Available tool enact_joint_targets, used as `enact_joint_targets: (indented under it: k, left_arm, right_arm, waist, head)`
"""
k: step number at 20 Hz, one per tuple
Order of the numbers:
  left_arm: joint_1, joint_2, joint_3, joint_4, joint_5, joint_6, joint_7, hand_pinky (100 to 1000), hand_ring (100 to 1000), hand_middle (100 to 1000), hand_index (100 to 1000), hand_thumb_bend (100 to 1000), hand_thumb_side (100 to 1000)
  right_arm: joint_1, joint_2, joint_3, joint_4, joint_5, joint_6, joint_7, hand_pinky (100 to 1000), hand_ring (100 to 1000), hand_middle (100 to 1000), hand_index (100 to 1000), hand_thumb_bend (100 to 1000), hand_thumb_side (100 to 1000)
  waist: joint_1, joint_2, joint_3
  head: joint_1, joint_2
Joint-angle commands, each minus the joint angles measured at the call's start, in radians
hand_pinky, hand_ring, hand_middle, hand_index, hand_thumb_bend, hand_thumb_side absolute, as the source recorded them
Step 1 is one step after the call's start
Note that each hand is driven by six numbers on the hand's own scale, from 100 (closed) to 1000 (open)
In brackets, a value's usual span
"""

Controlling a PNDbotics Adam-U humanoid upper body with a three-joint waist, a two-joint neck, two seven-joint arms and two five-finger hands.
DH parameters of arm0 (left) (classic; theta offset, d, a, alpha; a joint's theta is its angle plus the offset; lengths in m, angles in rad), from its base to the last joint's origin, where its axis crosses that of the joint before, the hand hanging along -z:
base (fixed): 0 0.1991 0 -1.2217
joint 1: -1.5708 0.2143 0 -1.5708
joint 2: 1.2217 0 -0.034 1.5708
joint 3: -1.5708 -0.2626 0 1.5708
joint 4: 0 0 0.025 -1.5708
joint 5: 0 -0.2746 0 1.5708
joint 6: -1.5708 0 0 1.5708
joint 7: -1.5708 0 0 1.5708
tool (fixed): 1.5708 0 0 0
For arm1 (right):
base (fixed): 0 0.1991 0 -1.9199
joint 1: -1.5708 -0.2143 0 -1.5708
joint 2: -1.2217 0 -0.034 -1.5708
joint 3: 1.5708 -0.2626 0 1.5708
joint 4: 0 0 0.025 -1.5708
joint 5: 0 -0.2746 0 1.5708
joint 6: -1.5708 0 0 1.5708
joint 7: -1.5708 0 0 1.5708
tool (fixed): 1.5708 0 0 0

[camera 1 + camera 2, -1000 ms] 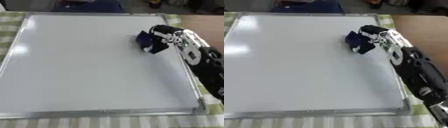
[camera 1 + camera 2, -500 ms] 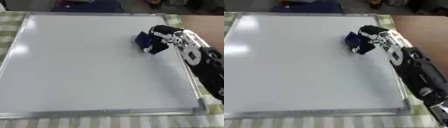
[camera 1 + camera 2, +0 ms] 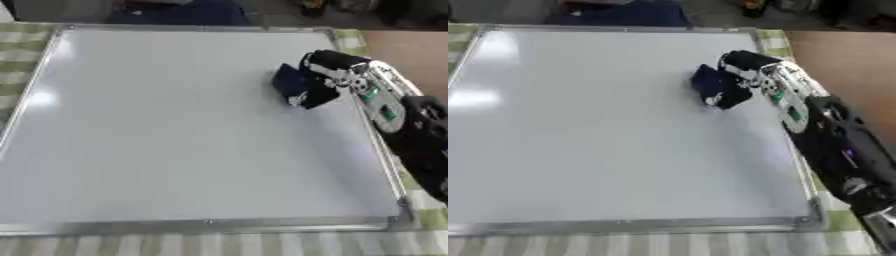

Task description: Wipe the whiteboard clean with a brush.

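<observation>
A large whiteboard (image 3: 166, 135) with a silver frame lies flat across the table, and its surface looks blank white. My right hand (image 3: 328, 77) reaches in from the right side and is shut on a dark blue brush (image 3: 289, 85), which rests against the board near its upper right part. The fingers curl over the brush's top. My left hand appears in neither view.
A green and white checked cloth (image 3: 262, 245) shows under the board along the near and right edges. A brown surface (image 3: 842, 55) lies beyond the board's right side. A dark blue thing (image 3: 179, 12) sits past the board's far edge.
</observation>
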Motion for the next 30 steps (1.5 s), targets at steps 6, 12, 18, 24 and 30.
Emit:
enact_joint_targets:
  k: [6, 12, 18, 24, 30]
  left_arm:
    - [-0.010, 0.019, 0.000, -0.019, 0.004, 0.000, -0.011, 620, 804, 790, 619, 216, 1000]
    - [-0.009, 0.018, 0.000, -0.019, 0.005, 0.001, -0.015, 621, 805, 791, 619, 214, 1000]
    - [-0.009, 0.018, -0.001, -0.019, 0.005, 0.002, -0.020, 622, 806, 792, 619, 212, 1000]
    - [-0.008, 0.019, -0.001, -0.019, 0.004, 0.004, -0.025, 622, 807, 794, 619, 210, 1000]
    - [-0.008, 0.020, -0.002, -0.019, 0.005, 0.005, -0.029, 623, 808, 794, 619, 209, 1000]
  right_arm:
    - [-0.009, -0.036, 0.003, -0.024, 0.016, 0.003, -0.011, 731, 802, 714, 252, 262, 503]
    - [-0.009, -0.033, 0.008, -0.016, 0.029, 0.002, -0.007, 726, 798, 693, 243, 266, 492]
    - [-0.012, -0.032, 0.008, -0.011, 0.034, 0.003, -0.011, 722, 792, 683, 242, 241, 490]
    - [-0.015, -0.032, 0.008, -0.010, 0.036, 0.008, -0.017, 710, 779, 578, 231, 216, 487]
    - [-0.018, -0.029, 0.010, 0.000, 0.044, 0.015, -0.024, 698, 768, 473, 191, 168, 454]
  waist:
    - [0.000, -0.028, -0.004]
    - [-0.001, -0.029, -0.001]
    - [-0.003, -0.027, -0.001]
    - [-0.005, -0.026, 0.000]
    - [-0.007, -0.025, 0.004]
  head:
    - [0.008, -0.006]
    - [0.006, -0.010]
    - [0.007, -0.012]
    - [0.006, -0.012]
    - [0.005, -0.014]
